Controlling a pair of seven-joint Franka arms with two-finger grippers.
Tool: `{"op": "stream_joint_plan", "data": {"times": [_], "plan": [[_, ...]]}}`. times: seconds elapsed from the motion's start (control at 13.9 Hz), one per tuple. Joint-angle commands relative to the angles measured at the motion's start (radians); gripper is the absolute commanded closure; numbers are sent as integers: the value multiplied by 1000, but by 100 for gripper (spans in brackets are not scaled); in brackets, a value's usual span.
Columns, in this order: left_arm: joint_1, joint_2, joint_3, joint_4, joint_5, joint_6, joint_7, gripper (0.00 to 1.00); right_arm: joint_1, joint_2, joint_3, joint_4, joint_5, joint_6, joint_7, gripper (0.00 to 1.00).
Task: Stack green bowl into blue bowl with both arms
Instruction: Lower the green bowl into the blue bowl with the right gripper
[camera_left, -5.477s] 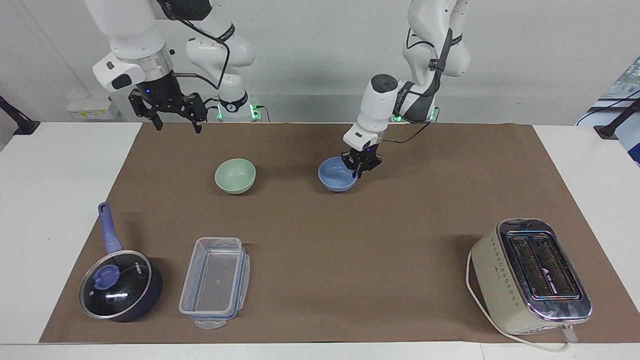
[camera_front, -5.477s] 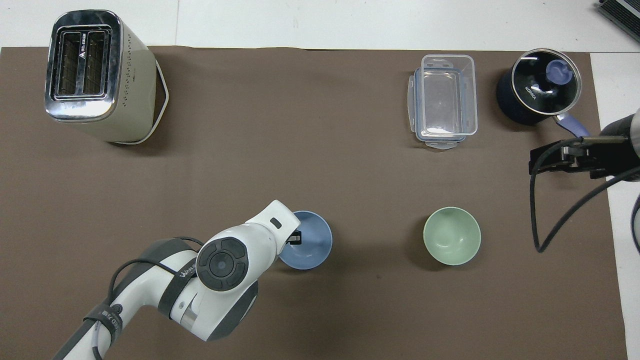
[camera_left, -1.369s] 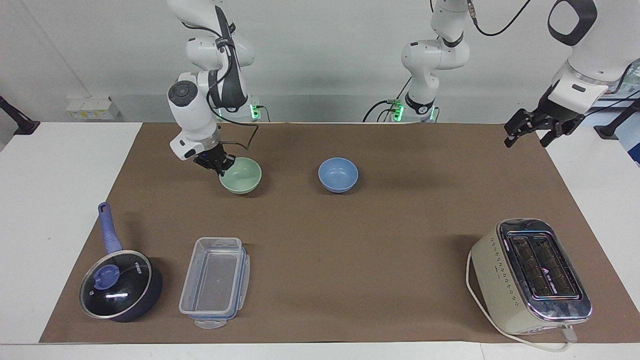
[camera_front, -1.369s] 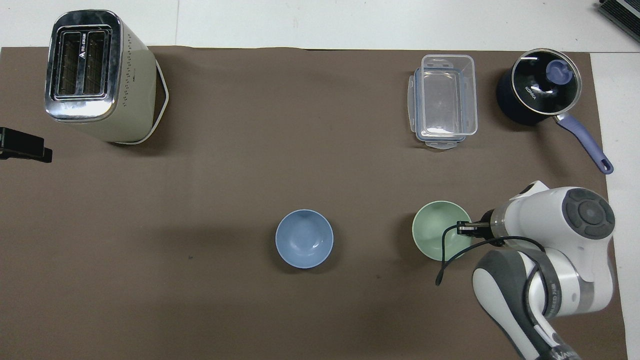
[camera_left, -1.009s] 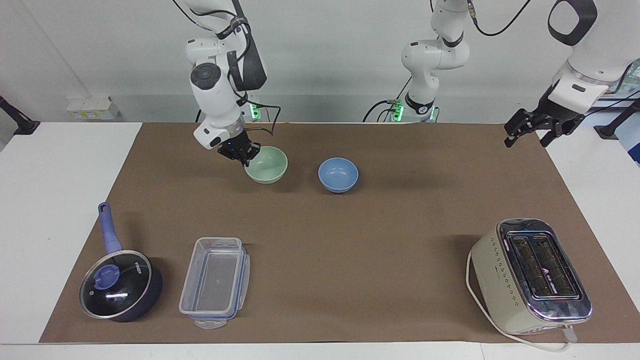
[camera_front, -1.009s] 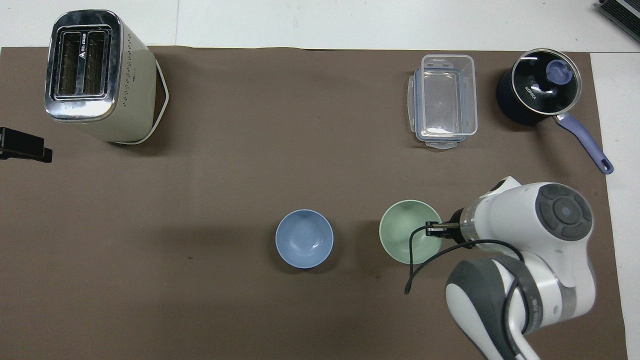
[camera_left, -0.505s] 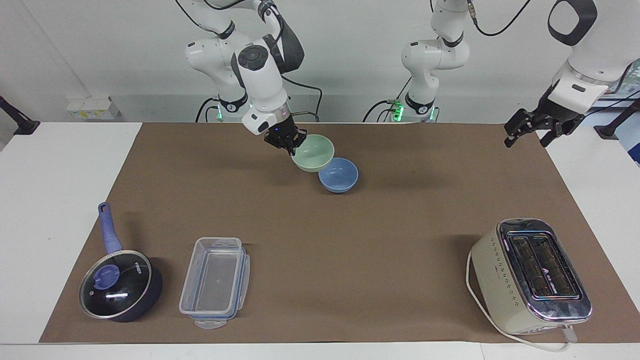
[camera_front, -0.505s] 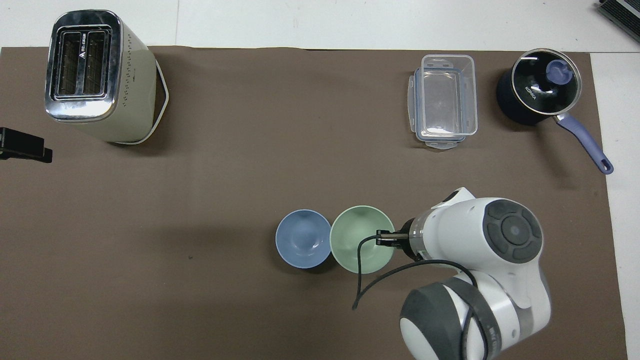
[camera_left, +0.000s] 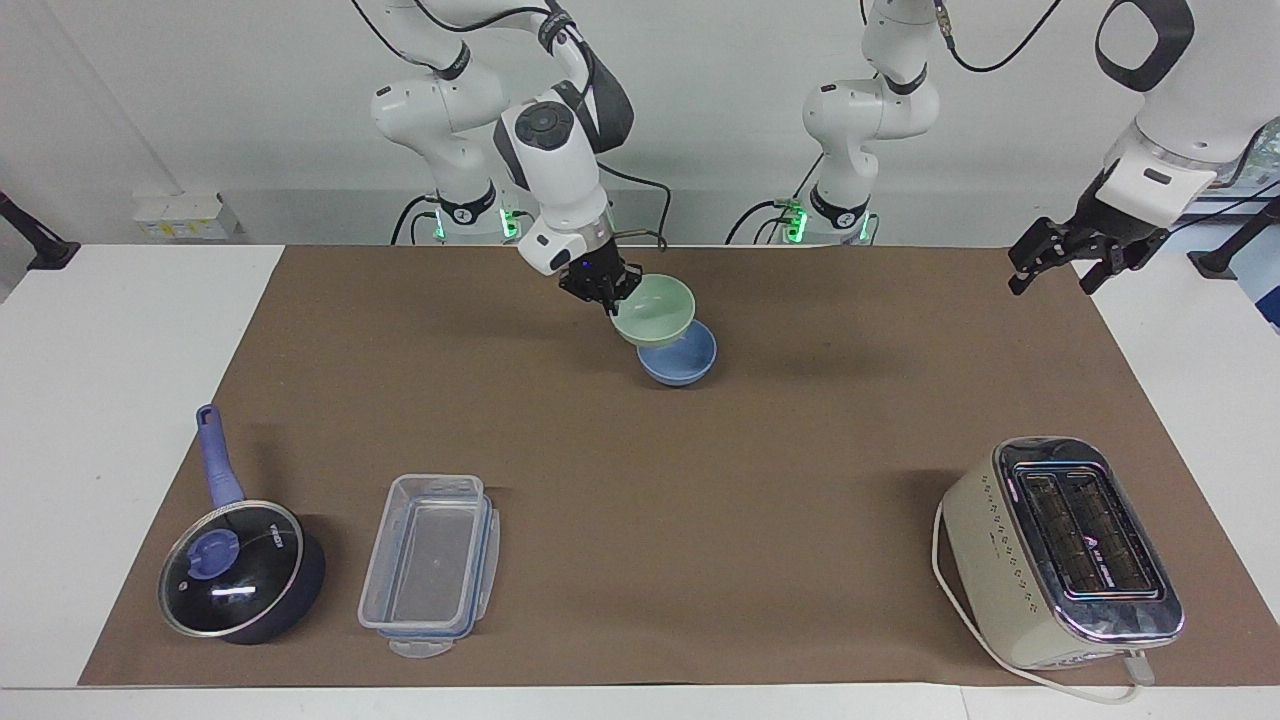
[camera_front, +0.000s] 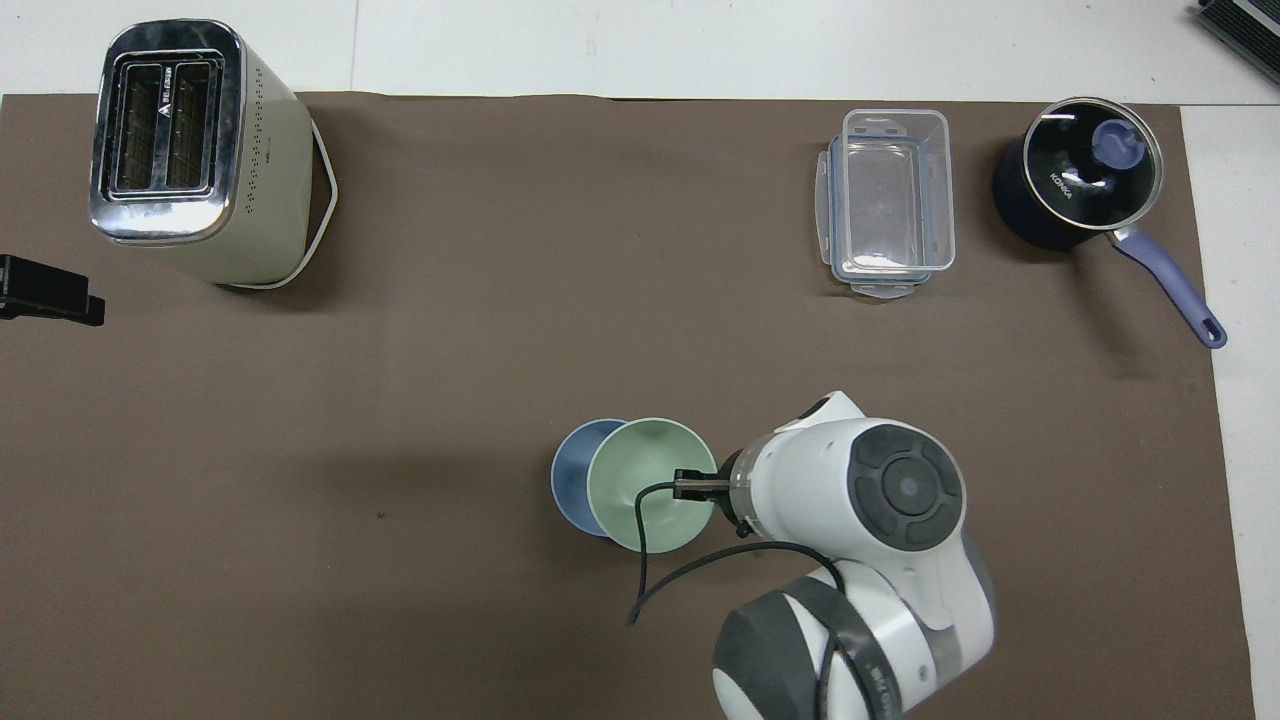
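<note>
Now, right gripper (camera_left: 609, 296): up over the mat, jaws pinching the green bowl's rim on the side toward the right arm's end
Green bowl (camera_left: 656, 310): held clear of the mat, tilted a little, partly over the blue bowl; in the overhead view it covers most of the blue bowl, leaving a crescent showing toward the left arm's end; whether the two touch cannot be told
Blue bowl (camera_left: 684, 362): upright on the mat, mid-counter, near the robots
Left gripper (camera_left: 1056, 262): waiting high over the mat's edge at the left arm's end, jaws spread, holding nothing; only a dark tip (camera_front: 45, 300) shows at the overhead view's edge
Mat (camera_left: 760, 480): brown, covers most of the white counter (camera_left: 90, 400)
Toaster (camera_left: 1062, 552): far from the robots, left arm's end
Container (camera_left: 430, 562): clear, empty, far from the robots, toward the right arm's end
Saucepan (camera_left: 240, 565): dark, glass lid on, blue handle, just beside the container, at the right arm's end
</note>
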Motion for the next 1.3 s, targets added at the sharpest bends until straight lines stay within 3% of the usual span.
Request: {"op": "stream_joint_plan", "data": {"times": [0.0, 0.79, 0.94, 1.08, 1.23], "plan": [[-4, -6, 1, 5, 16, -15, -12, 0, 11, 34, 3, 14, 24, 30, 5, 100], [-4, -6, 1, 5, 16, -15, -12, 0, 38, 83, 1, 5, 22, 102, 3, 100], [-4, -6, 1, 5, 16, -15, -12, 0, 38, 83, 1, 5, 19, 100, 1, 96], [-4, -6, 1, 5, 16, -15, -12, 0, 39, 83, 1, 5, 15, 96, 1, 81], [-4, -6, 1, 5, 16, -15, -12, 0, 39, 80, 1, 7, 10, 90, 3, 73]]}}
